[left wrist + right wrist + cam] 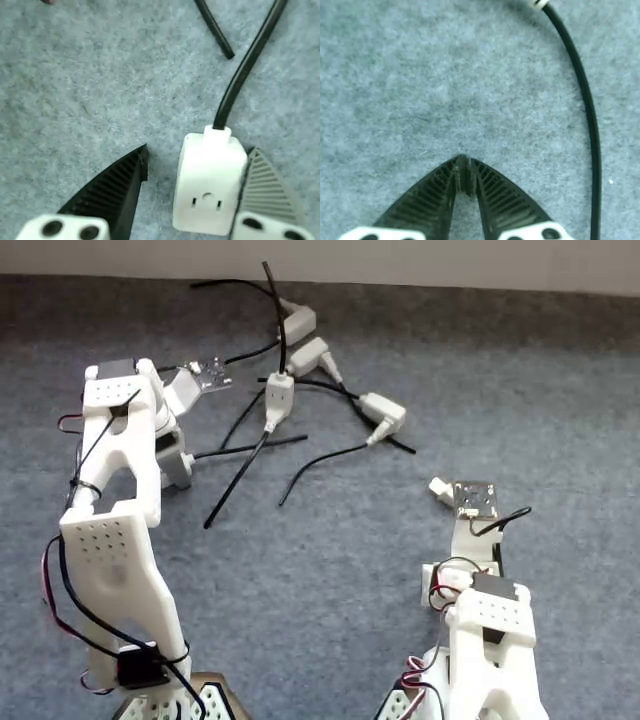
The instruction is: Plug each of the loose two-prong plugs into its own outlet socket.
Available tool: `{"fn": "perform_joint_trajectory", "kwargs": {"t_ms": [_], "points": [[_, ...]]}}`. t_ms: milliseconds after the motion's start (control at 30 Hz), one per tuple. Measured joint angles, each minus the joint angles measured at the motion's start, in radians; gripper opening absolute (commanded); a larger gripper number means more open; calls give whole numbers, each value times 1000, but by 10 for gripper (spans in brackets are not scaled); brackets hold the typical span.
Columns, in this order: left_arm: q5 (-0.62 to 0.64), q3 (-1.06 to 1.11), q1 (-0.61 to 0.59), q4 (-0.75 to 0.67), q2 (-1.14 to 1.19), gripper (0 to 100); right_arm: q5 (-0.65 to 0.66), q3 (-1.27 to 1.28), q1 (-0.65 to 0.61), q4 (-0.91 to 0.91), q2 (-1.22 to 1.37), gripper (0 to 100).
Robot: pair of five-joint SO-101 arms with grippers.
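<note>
Currently the left gripper (197,150) is standing open around a white outlet socket (207,185) that is lying on the grey carpet (75,90). Its grey jaw is touching one side of the socket while the black jaw is sitting apart on the other. Closing from this lopsided position is probably risking a shove: the socket could be sliding or twisting before both jaws are pinching it, and its stiff black cable (245,75) could be levering it out of line. The right gripper (465,165) is resting shut and empty over bare carpet, well apart from the white connector pieces (385,412) tangled at the far side, so it is needing to open before taking anything. Pulling one piece out of those crossing cords (240,420) may be dragging its neighbours along, and I cannot tell which pieces there are plugs and which are sockets.
</note>
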Motion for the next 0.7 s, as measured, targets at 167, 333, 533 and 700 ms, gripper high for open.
{"fn": "perform_joint_trajectory", "kwargs": {"t_ms": [167,333,533,700], "points": [[0,0,3,29,9,88,0,0,0,0,0,6],[-2,-8,15,143,9,8,0,0,0,0,0,6],[6,-34,72,374,-49,6,0,0,0,0,0,6],[9,37,147,400,-229,6,0,0,0,0,0,6]]}}
